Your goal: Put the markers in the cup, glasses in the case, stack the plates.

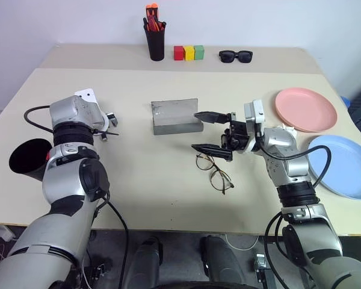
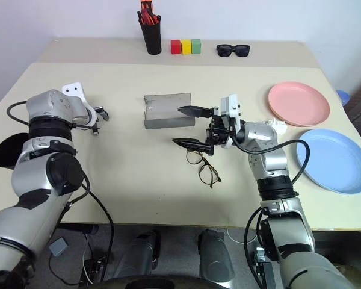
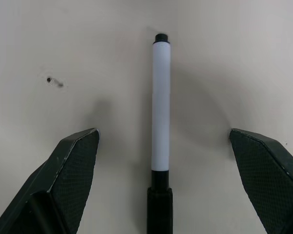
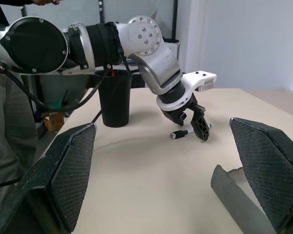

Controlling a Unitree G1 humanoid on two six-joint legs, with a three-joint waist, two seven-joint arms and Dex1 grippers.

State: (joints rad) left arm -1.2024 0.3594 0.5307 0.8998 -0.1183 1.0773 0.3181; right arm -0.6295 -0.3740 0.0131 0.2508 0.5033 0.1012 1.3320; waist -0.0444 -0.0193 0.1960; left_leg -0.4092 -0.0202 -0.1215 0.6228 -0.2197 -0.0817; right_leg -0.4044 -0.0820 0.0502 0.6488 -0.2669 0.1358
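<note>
1. While the left pincer [image 1: 106, 124] hangs over the left part of the desk [image 1: 132, 180] with its fingers apart and the marker between them, not yet held, the head view shows the black cup [image 1: 29, 159] at the near left edge, partly behind the left arm.
2. In the same view the right pincer [image 1: 209, 132] is at the middle of the desk, pointing left, with its two black fingers wide apart and empty. The grey case [image 1: 175, 116] stands open just left of it, and the glasses [image 1: 214, 170] lie on the desk just near of it, not touching the fingers.
3. The pink plate [image 1: 305, 109] lies at the right side and the blue plate [image 1: 344, 165] is nearer, beside it; they are not stacked.
4. At the far edge stand a black pen holder [image 1: 155, 41] with orange-red pens, three small blocks [image 1: 189, 53] in red, yellow and green, and black sunglasses [image 1: 235, 56].
5. In the left wrist view the white marker [image 3: 160, 105] lies flat on the desk between the two open fingers [image 3: 73, 168], apart from both; its black end is toward the wrist.
6. In the right wrist view the wide-open fingers [image 4: 71, 170] frame the left pincer [image 4: 198, 124], which is just over the white marker [image 4: 181, 133]. The cup [image 4: 114, 102] stands beyond, and an edge of the case [image 4: 232, 190] is near the right finger.
</note>
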